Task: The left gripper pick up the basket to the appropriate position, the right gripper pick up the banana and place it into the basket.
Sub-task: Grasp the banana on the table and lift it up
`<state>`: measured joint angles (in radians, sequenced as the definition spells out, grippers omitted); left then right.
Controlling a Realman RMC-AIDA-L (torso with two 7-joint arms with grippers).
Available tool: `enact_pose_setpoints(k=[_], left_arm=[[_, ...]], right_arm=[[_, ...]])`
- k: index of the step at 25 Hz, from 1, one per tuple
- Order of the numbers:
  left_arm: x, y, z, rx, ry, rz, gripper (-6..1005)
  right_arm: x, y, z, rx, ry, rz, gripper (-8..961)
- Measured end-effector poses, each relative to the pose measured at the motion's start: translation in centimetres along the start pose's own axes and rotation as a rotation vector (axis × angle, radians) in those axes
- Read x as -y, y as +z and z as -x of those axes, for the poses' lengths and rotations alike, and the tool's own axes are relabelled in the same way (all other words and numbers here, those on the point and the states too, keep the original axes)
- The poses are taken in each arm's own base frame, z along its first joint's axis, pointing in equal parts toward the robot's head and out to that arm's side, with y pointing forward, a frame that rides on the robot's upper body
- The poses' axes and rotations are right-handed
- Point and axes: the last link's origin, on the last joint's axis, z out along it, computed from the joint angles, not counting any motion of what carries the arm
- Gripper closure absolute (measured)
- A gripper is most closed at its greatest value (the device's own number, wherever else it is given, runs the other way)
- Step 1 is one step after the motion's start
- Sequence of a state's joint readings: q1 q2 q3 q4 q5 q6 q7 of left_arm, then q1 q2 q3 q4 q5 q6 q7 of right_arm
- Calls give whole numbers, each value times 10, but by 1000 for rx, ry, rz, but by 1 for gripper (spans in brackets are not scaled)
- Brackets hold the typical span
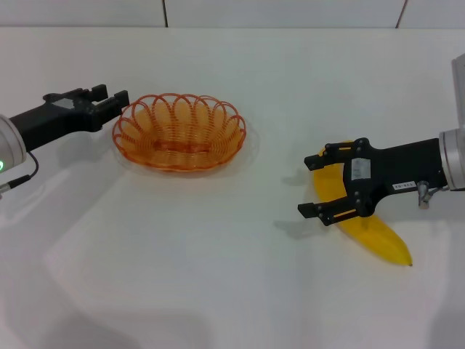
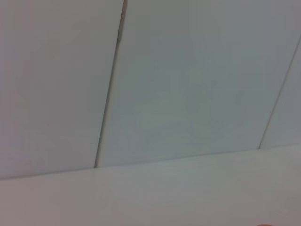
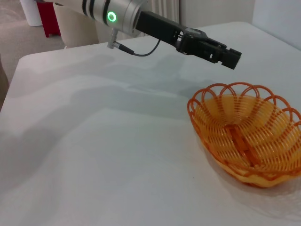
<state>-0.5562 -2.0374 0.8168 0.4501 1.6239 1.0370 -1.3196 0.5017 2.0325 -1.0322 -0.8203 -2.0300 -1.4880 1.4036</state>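
While the orange wire basket (image 1: 179,131) sits upright on the white counter (image 1: 182,254), toward the far left of the head view, the left hand (image 1: 110,99) hovers just beside its left rim, the black fingertips level with the scalloped edge. Whether they touch the wire cannot be told from the head view; in the right wrist view the left hand (image 3: 225,55) appears a little above and beyond the basket (image 3: 247,134) rim, apart from it. Its fingers look close together, with only a narrow gap between them, and they grip nothing. The basket holds nothing.

Over on the right side, the banana (image 1: 367,225) lies flat on the counter, well apart from the basket, its dark tip pointing toward the near right. The right hand (image 1: 312,185) is directly over the banana's upper half, its two black fingers spread wide, one at the banana's far end and the other across its middle. The yellow fruit shows between and beneath the fingers, so the hand straddles it without being pressed onto it. The lower half of the banana sticks out past the hand toward the near edge.

The left wrist view shows only the pale counter and wall panels (image 2: 188,80).
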Motion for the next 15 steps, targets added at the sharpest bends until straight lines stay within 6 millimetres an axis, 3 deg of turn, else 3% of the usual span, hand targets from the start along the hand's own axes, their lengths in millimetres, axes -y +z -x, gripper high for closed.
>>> enact_pose_setpoints(k=[8, 15], left_arm=[[2, -9, 8, -9, 85, -8, 530], [-9, -28, 28, -21, 180, 52, 534]], right_arm=[[-3, 3, 1, -8, -14, 19, 71], [-7, 3, 7, 22, -23, 49, 71]])
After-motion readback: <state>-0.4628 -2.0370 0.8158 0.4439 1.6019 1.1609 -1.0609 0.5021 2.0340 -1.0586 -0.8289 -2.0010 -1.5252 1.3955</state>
